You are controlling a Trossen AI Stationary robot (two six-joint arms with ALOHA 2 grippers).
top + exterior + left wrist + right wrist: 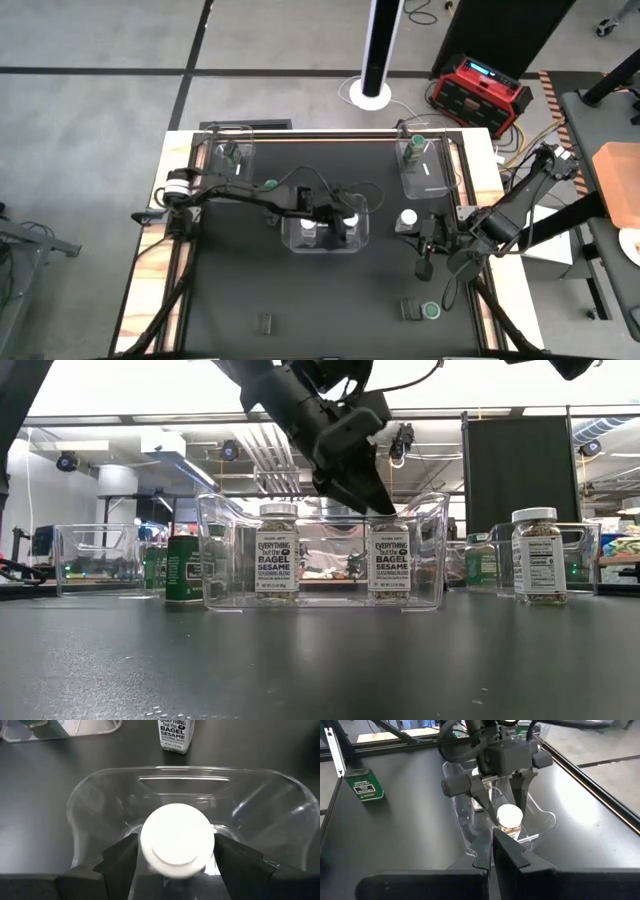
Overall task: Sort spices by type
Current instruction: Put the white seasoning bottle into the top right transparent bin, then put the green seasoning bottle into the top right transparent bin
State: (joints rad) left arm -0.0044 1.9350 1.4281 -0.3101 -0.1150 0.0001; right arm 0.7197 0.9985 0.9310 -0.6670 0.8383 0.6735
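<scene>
- Over the middle bin [326, 240], left gripper [504, 790] straddles a white-lidded jar [509, 816], fingers wide, apparently releasing it beside its match [277, 552].
- Right gripper [424, 268] waits nearby, fingers closed, empty.

My high view looks straight down on the whole table [330, 300]. My low view sits at table-top height, facing level across it toward the room, close to the middle bin [320, 555]. My left wrist view looks steeply down into that bin [90, 805] from very near. My right wrist view faces it [540, 815] across the table from farther off. All four views share this bin [327, 243].
</scene>
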